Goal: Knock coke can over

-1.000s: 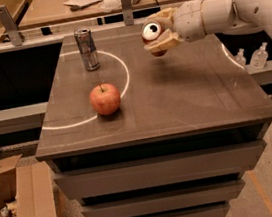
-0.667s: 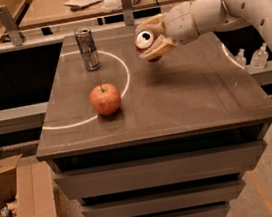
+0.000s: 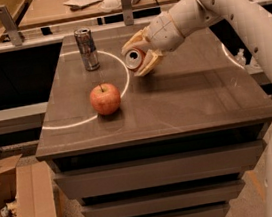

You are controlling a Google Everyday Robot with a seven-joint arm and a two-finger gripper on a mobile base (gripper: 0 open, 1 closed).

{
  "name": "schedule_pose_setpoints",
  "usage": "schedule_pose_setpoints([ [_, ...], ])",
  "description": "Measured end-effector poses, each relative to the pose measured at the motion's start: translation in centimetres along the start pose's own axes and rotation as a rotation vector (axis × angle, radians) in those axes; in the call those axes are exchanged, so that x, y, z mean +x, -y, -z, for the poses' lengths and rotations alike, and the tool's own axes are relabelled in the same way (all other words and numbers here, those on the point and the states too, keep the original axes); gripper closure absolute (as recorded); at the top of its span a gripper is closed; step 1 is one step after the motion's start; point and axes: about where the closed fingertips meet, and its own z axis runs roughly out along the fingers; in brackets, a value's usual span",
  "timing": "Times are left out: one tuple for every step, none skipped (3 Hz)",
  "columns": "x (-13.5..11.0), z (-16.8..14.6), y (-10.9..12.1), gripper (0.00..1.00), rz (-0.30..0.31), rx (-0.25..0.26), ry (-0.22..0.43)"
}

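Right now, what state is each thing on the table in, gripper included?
coke can: tipped sideways, silver top facing the camera, gripped.
gripper: shut on the coke can, above the table near its middle, right of the silver can.
silver can: upright, back left, untouched.
apple: resting stem up, front left, clear of the gripper.
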Motion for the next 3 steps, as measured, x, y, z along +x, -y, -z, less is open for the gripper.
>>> schedule_pose_setpoints([
  [-0.2,-1.3,-1.3,0.82,0.112,-0.122,-0.058],
  [-0.2,-1.8,-2.1,0.59,0.177,-0.195,-0.086],
  [-0.4,-2.0,-2.6,0.28,0.205,-0.232,-0.075],
])
